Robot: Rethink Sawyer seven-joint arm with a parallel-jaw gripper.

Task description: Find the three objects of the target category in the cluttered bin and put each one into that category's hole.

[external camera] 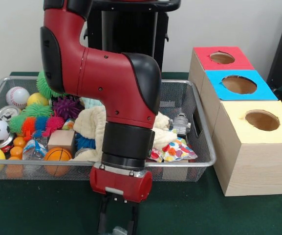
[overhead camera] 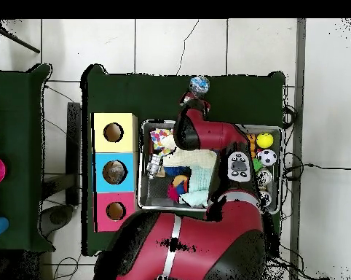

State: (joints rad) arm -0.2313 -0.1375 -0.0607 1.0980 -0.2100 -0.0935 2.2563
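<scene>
The gripper [external camera: 117, 226], over a small bottle [overhead camera: 199, 84] beyond the bin [external camera: 203, 142], could, if it is holding it, drop it short of the blue hole [external camera: 239, 84]

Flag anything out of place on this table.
One thing stands out: a small see-through bottle with blue is outside the wire bin, over the green table beyond the bin's long side, just under the gripper. It is far from the blue box's hole. Whether the gripper holds it cannot be told.
</scene>
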